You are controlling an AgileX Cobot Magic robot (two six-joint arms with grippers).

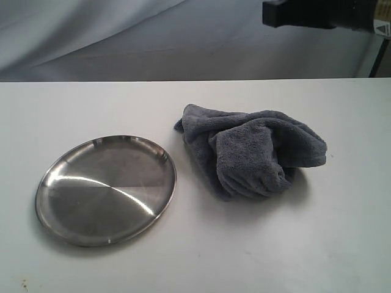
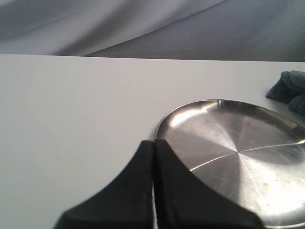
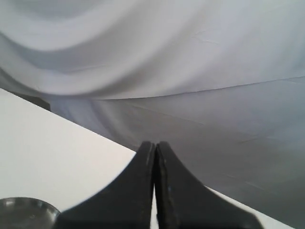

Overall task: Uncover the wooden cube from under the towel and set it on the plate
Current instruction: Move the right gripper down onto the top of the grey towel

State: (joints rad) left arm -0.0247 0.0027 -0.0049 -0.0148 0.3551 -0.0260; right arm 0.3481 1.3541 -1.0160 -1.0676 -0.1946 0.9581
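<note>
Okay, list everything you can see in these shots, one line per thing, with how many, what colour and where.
plate: one, shiny silver, on the table, left of the towel, nothing on it
towel: one, blue-grey, bunched in a heap on the table, right of the plate and apart from it
cube: none in view
table: one, white, under the plate and towel
backdrop cloth: one, pale grey, behind the table
right arm: one, black, upper right corner of the exterior view, cut off
left gripper: one, black, shut, empty, by the plate's rim
right gripper: one, black, shut, empty, facing the backdrop
</note>
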